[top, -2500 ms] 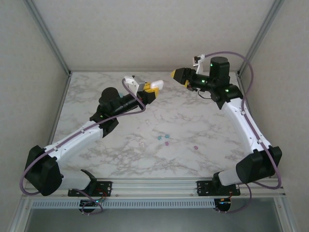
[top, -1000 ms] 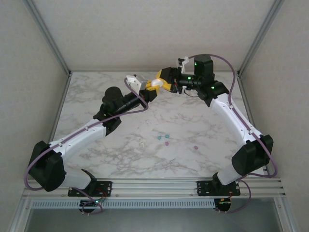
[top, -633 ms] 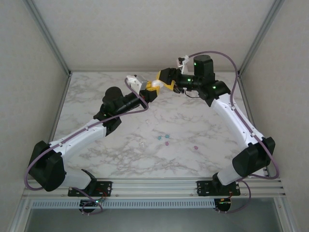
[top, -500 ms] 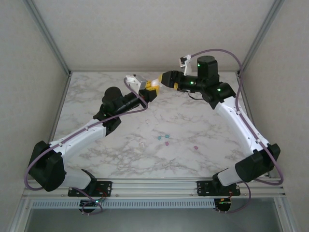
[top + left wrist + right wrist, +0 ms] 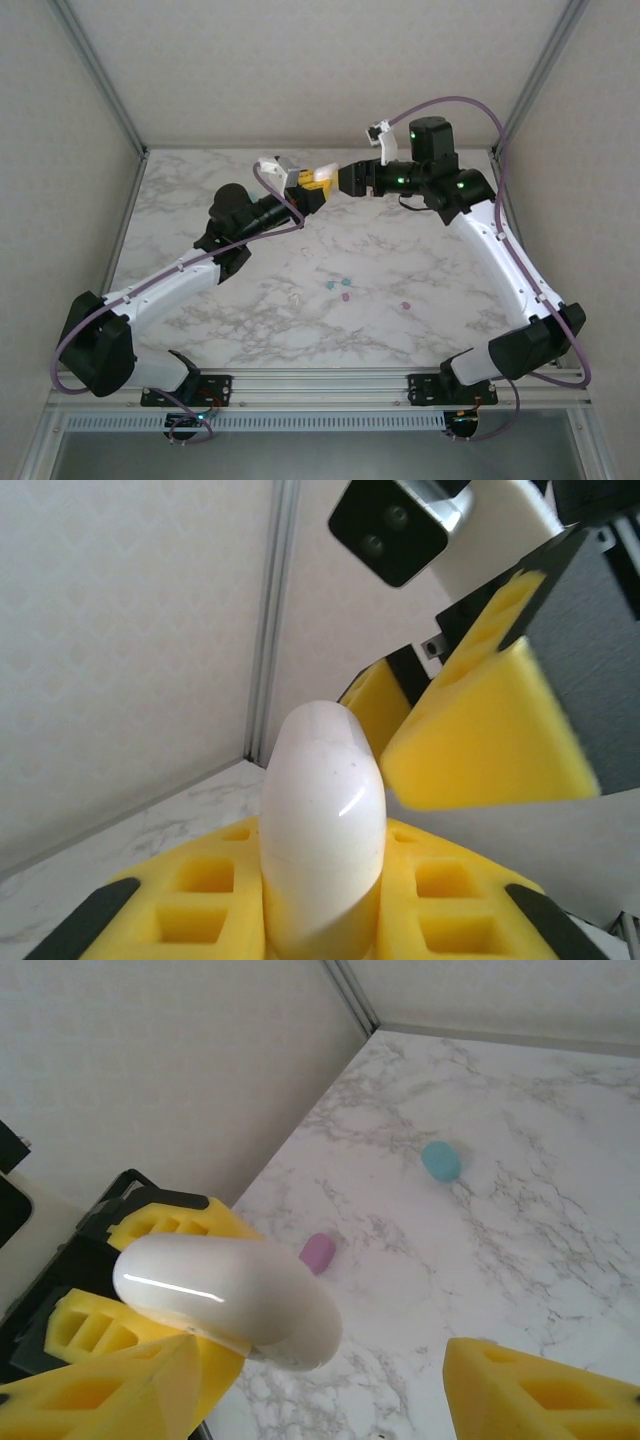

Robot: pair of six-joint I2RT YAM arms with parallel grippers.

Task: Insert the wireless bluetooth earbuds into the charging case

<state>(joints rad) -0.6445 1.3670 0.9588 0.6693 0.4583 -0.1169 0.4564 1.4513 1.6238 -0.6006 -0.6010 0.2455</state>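
Note:
A white charging case [image 5: 322,820] stands upright in my left gripper [image 5: 322,905], which is shut on its lower half; its lid looks closed. The top view has this gripper [image 5: 310,185] raised over the far middle of the table with the case [image 5: 320,173] at its tip. My right gripper [image 5: 347,179] faces it from the right, open. In the right wrist view the case [image 5: 225,1300] lies against the left finger of that gripper [image 5: 330,1400], far from the other finger. Tiny earbuds lie on the marble: teal [image 5: 329,285], pink [image 5: 346,297], pink [image 5: 406,304], whitish [image 5: 297,297].
The marble table [image 5: 200,200] is walled by white panels with metal corner posts [image 5: 95,70]. From the right wrist camera a teal earbud [image 5: 440,1160] and a pink one [image 5: 318,1252] show below on the table. Both arm bases sit at the near edge.
My right gripper closed in on the case's top, then opened wider and drew back slightly to the right. The left gripper kept the case in place.

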